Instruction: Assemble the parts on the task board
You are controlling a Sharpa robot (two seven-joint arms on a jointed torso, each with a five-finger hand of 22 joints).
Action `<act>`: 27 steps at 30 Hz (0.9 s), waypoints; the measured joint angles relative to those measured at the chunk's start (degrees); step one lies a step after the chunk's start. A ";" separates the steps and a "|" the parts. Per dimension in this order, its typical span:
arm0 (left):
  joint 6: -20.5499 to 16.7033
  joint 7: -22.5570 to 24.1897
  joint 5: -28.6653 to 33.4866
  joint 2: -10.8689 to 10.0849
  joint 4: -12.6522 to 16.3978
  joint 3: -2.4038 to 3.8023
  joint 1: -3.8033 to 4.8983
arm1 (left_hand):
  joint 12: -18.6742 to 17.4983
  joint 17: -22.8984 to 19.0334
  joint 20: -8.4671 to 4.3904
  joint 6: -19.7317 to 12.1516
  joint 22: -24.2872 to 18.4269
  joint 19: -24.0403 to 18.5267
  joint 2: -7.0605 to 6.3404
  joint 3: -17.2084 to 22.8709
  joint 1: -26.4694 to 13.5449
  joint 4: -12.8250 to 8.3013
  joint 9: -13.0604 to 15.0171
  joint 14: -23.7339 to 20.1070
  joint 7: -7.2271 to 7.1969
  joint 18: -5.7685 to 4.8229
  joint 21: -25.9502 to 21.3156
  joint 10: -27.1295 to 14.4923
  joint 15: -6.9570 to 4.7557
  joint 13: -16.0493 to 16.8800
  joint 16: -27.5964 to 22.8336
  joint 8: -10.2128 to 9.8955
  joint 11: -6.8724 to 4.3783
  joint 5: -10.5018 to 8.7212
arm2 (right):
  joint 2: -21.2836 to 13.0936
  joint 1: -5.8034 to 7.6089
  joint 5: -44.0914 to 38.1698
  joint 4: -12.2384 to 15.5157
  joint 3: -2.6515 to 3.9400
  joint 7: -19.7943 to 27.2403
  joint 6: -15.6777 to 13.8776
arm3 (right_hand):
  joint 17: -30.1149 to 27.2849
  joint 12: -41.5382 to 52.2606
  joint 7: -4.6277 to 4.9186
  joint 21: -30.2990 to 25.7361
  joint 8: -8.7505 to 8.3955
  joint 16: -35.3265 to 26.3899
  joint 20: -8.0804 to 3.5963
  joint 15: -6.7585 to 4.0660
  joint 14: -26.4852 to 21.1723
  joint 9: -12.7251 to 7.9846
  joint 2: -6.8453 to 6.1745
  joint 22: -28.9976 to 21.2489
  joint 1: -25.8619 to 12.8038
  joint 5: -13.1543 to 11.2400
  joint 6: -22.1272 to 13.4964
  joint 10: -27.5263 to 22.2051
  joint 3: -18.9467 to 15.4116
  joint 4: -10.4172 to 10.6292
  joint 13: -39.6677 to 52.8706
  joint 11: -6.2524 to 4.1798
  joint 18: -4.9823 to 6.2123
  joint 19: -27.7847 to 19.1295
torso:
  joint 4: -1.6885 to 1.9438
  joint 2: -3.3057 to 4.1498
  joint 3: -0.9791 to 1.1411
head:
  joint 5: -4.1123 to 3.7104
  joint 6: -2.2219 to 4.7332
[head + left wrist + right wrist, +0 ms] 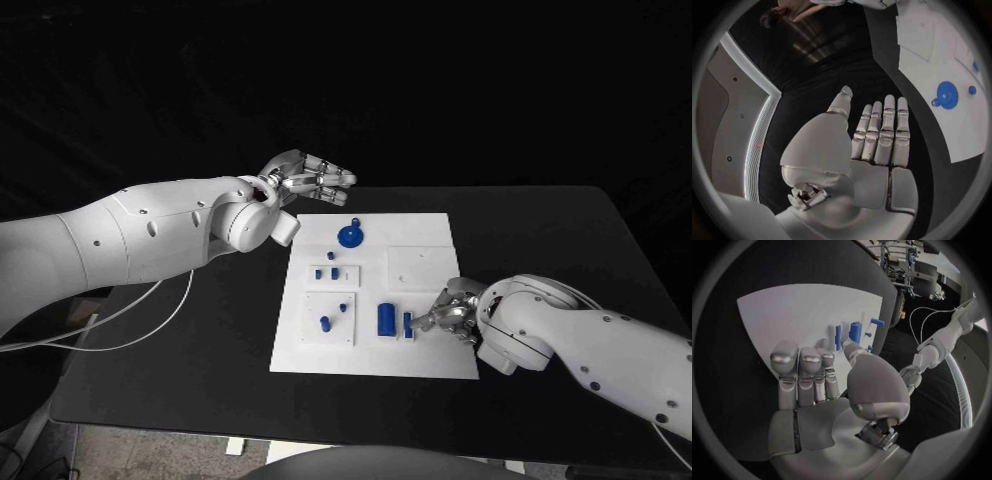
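The white task board [433, 235] lies mid-table. On it are a blue gear [351, 236], small blue pegs [332, 272] in a raised block, another small piece [326, 322], a blue cylinder [387, 319] and a thin blue piece [408, 322]. My right hand [450, 315] rests low at the board's right part, holding nothing. Its thumb [849, 346] reaches to the thin blue piece [838, 337], beside the cylinder [855, 331]; I cannot tell if it touches. My left hand [307, 177] hovers beyond the board's far left corner, fingers [882, 132] straight and empty, with the gear [946, 94] to one side.
The black table [562, 250] has bare room to the right of the board and along its left side. White cables [152, 320] hang off the table's left edge under my left arm [144, 235]. A raised white block [418, 262] sits on the board's right half.
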 measured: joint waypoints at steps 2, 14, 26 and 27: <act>-0.04 0.12 0.00 -0.01 -0.13 0.00 -0.01 | 0.00 0.06 0.00 0.02 0.00 0.00 0.00 0.00 0.00 0.00 0.00 0.00 -0.02 0.00 0.00 0.00 0.00 0.00 0.00 0.00 0.00 0.00 | -0.82 0.00 -0.05 0.02 0.03 0.38 -0.23 | -0.06 0.00 0.25 -0.13 0.00 -0.01 0.00 0.00 0.00 0.01 -0.68 0.00 -0.68 0.00 -0.25 0.00 0.09 1.48 0.00 0.00 0.00 0.00 | -0.07 -0.04 0.02 | -0.07 0.25; -1.63 3.18 3.51 0.41 -3.34 -0.01 -0.03 | 0.00 0.09 -0.45 1.74 -0.01 0.01 1.70 -0.53 0.61 -0.83 0.00 1.46 -1.12 0.00 0.23 3.60 -1.03 0.00 0.00 0.00 -1.54 0.22 | -3.51 0.54 4.86 -4.06 6.41 17.48 -5.00 | -3.95 -3.42 2.02 -9.94 -0.01 -5.22 0.83 0.65 -0.90 -1.13 3.09 0.00 3.35 6.25 -4.49 -2.61 -8.70 0.00 -2.52 1.36 -0.01 0.01 | -0.79 -0.92 -0.32 | -1.33 4.64; -2.77 7.11 11.27 2.77 -8.94 0.05 -0.64 | 0.00 -0.46 -0.41 1.74 -0.23 -0.03 2.57 -1.17 0.46 -1.86 0.00 -0.75 -1.12 0.01 0.23 2.22 -0.31 0.00 0.00 0.00 -1.04 0.23 | 2.85 4.50 24.07 -25.37 10.55 41.39 -8.51 | -35.57 -44.34 5.47 -44.71 0.12 -43.13 11.00 10.01 -17.82 -3.38 9.32 -34.44 7.33 9.11 -13.92 -10.81 -12.75 -7.74 -52.11 8.16 0.92 -23.82 | -1.64 -2.66 -0.55 | -2.02 8.61; -2.75 7.41 11.83 3.10 -9.50 0.05 -0.79 | 0.00 -0.53 -0.05 1.68 -0.34 -0.38 2.57 -1.33 0.46 -2.01 0.00 -1.48 -1.18 0.01 0.12 1.78 -0.24 0.00 0.00 0.00 -1.06 0.23 | 3.66 4.63 26.11 -27.29 10.97 43.22 -8.54 | -39.43 -46.32 5.20 -44.83 0.12 -47.04 12.26 11.05 -19.29 -3.50 9.32 -39.04 7.33 9.11 -15.51 -12.52 -12.98 -7.97 -56.77 9.06 0.92 -26.45 | -1.63 -2.77 -0.52 | -2.02 8.84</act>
